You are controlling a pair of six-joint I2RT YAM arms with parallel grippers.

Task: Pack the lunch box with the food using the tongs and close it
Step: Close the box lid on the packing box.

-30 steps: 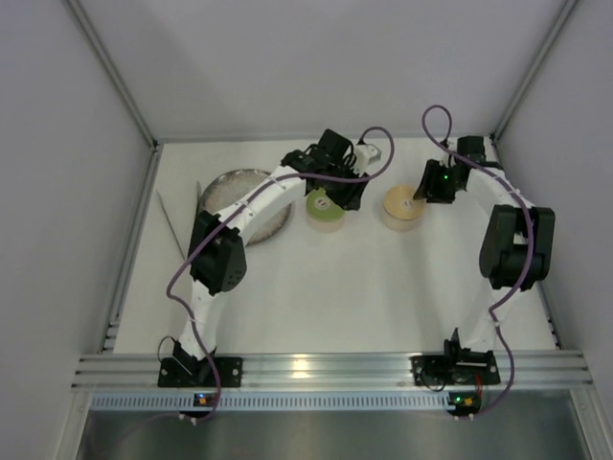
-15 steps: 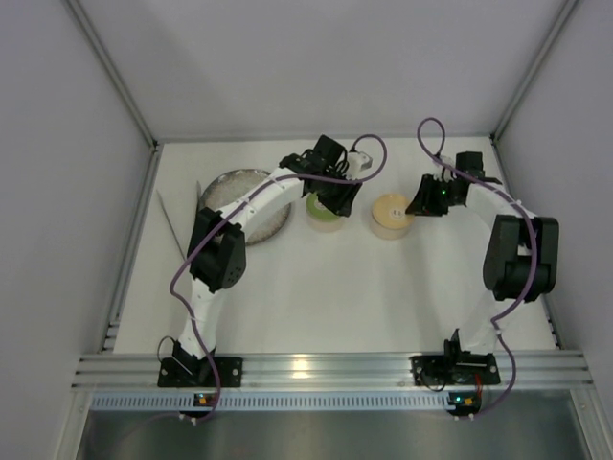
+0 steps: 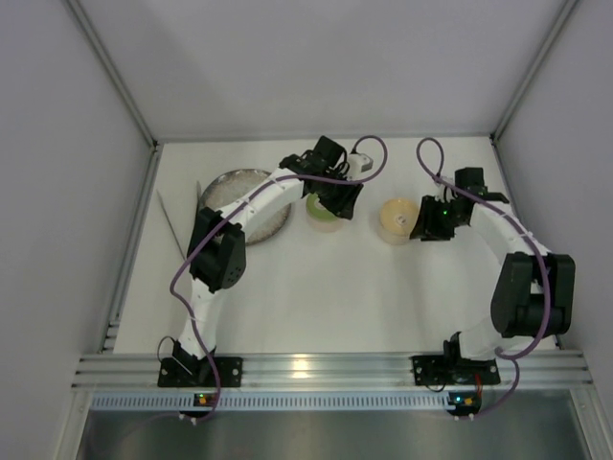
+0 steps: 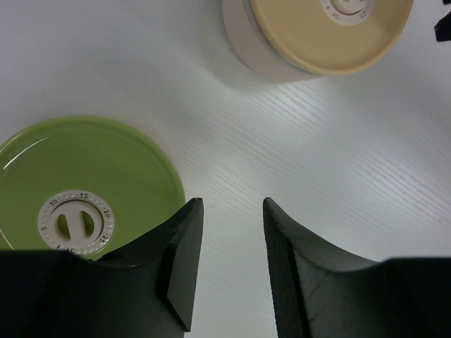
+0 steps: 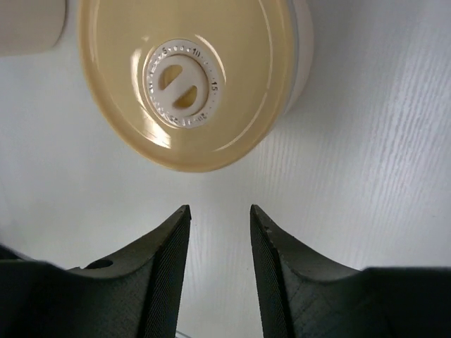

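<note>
A wide speckled grey plate (image 3: 228, 189) sits on the white table (image 3: 326, 287), toward its far left corner. Plain grey panels (image 3: 287, 67) wall the table's sides, and an aluminium rail (image 3: 316, 368) runs along its near edge.

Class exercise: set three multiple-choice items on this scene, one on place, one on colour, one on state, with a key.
1. The tongs lie: A in a gripper; B on the table left of the plate; C between the tins.
2. The lid of the tin nearer the plate is: A green; B tan; C blue.
3. The right gripper is: A open and empty; B shut on a lid; C holding tongs.
Key: B, they rest beside the plate; A, green shows clearly; A, only table shows between its jaws.
</note>
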